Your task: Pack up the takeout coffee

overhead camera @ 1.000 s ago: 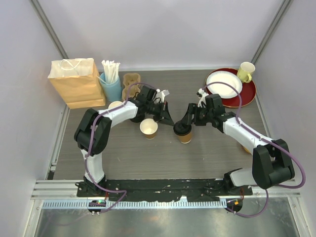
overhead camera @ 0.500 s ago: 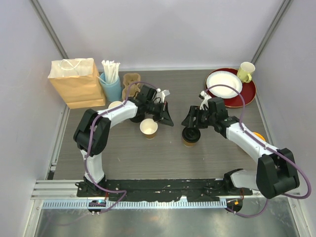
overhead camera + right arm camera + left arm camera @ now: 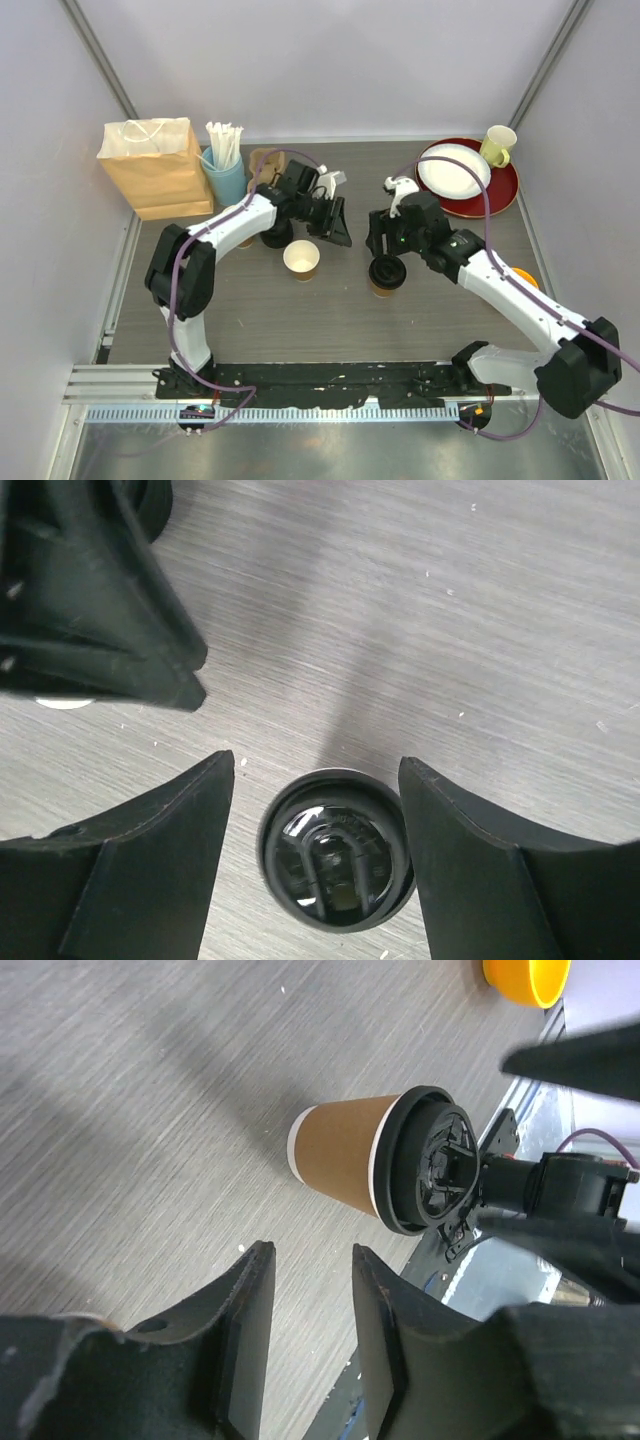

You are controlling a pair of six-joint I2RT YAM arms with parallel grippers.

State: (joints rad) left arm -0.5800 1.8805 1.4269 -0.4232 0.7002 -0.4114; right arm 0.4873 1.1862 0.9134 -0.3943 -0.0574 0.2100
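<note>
One kraft-paper cup with a black lid (image 3: 385, 275) stands upright mid-table. My right gripper (image 3: 385, 247) hangs open just above it; in the right wrist view the lid (image 3: 335, 860) lies between and below the spread jaws (image 3: 315, 765), untouched. My left gripper (image 3: 340, 232) is to the cup's left, slightly open and empty; its view (image 3: 312, 1252) shows the same cup (image 3: 370, 1160) ahead. A lidless paper cup (image 3: 301, 257) stands below the left gripper. A dark round thing (image 3: 275, 238) lies partly under the left arm; I cannot tell what it is.
A brown paper bag (image 3: 155, 165) stands at the back left, beside a blue cup of straws (image 3: 225, 175) and a cardboard cup carrier (image 3: 265, 160). A red tray (image 3: 500, 190) with a white plate and a yellow mug (image 3: 498, 145) is back right. An orange bowl (image 3: 527, 277) sits by the right arm.
My right gripper has risen from the lidded cup toward the back, jaws open. The cup has shifted slightly right. My left gripper has moved a little up.
</note>
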